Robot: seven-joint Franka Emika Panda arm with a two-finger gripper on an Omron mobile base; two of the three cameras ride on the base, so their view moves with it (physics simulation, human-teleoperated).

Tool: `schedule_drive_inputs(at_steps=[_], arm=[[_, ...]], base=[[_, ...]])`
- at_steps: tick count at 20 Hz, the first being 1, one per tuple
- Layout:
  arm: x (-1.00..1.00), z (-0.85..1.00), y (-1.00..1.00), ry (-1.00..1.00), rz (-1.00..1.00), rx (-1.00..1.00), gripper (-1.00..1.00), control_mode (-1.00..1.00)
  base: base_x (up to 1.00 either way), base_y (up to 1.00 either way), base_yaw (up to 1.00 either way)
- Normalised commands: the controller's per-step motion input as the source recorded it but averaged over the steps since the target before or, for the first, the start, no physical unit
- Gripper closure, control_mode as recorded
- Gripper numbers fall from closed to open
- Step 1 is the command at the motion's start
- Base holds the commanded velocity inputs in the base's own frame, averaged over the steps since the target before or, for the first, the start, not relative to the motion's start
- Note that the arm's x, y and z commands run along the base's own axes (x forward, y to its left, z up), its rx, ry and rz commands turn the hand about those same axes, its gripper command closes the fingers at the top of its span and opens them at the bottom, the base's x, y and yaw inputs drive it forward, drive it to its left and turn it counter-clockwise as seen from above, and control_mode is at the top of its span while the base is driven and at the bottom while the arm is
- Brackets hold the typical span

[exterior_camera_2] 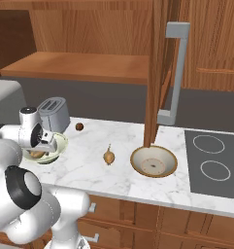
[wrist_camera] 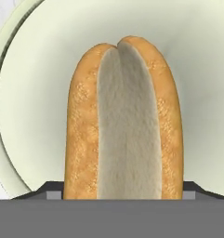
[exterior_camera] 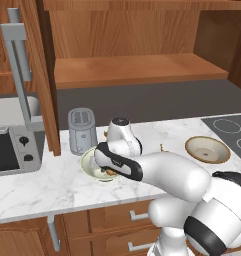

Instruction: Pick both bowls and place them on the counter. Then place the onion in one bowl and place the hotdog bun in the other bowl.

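Bun (wrist_camera: 124, 121) straight ahead of my gripper (exterior_camera: 108, 171), lying in the cream-white bowl (wrist_camera: 34, 93) with its pale split side facing me. My gripper hangs just over that bowl on the bench (exterior_camera: 37, 182); its jaws stand wide apart, one on either side of the bun, though whether they touch it I cannot tell. Well off to my right the onion (exterior_camera_2: 108, 156) sits on the marble, and beyond it the tan-brown bowl (exterior_camera_2: 154, 161).
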Motion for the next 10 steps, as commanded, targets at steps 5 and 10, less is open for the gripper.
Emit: schedule_drive_inputs(at_steps=[5,10], arm=[[0.00,-0.13,0.01,0.00,0.00,0.00,1.00,-1.00],[0.02,-0.14,0.02,0.01,0.00,0.00,1.00,-1.00]], base=[[0.00,0.00,0.00],[0.00,0.00,0.00]])
